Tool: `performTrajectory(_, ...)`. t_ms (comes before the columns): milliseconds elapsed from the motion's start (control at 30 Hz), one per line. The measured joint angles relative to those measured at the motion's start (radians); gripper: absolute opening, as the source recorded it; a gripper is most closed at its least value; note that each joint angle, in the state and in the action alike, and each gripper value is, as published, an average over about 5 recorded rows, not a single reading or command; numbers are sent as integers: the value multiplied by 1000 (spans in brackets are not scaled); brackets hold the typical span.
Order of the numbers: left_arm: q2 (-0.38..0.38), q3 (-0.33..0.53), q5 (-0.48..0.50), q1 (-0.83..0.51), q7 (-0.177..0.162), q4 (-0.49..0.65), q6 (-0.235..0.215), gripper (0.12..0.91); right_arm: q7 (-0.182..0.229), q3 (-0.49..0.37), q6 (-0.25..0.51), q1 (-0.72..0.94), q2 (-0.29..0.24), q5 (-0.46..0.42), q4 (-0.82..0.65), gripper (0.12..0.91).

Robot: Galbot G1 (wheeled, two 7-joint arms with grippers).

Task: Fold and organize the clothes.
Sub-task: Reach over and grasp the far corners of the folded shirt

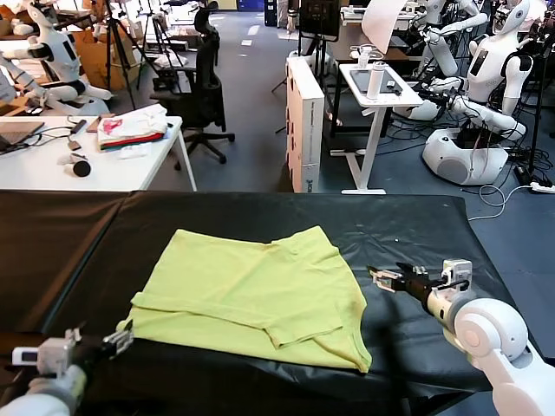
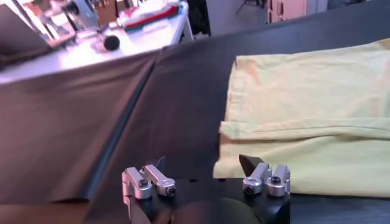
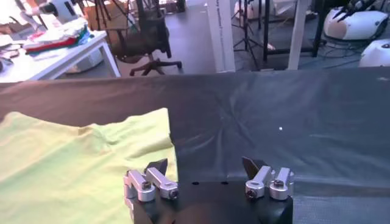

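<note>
One lime-yellow T-shirt [image 1: 260, 290], partly folded, lies flat at the centre of the head view on the black-covered counter [image 1: 416, 227]; a folded-over layer runs along its lower edge and a sleeve flap shows at the upper right of the cloth. One left gripper [image 1: 120, 336], lower left of the frame, jaws released and holding nothing, sits just beside the shirt's lower-left corner without touching it; in the left wrist view the T-shirt [image 2: 311, 115] fills the right half beyond the left gripper [image 2: 206, 171]. One right gripper [image 1: 388, 279], right of centre, jaws likewise spread and holding nothing, points at the shirt's right edge from near by, over bare black cover; the right wrist view shows the T-shirt [image 3: 73, 164] at the lower left beyond the right gripper [image 3: 206, 171]. One white table [image 1: 52, 169], upper left, carries a white, pink and red fabric pile [image 1: 132, 126]. One black office chair [image 1: 201, 78] stands behind it.
</note>
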Motion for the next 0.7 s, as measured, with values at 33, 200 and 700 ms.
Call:
performTrajectory(33,8,5,-20,-23,3,9,-7,907,6,-11,0,8,5,-12,-4,907)
performTrajectory(200,62,45,-112,-160,50,82,-59,907,15,-78,0,53,36,-52,-24,907)
performTrajectory(700,138,314,-166,-577,196,458,-79,907,-43,-286,0,295,93,-93,-189,907)
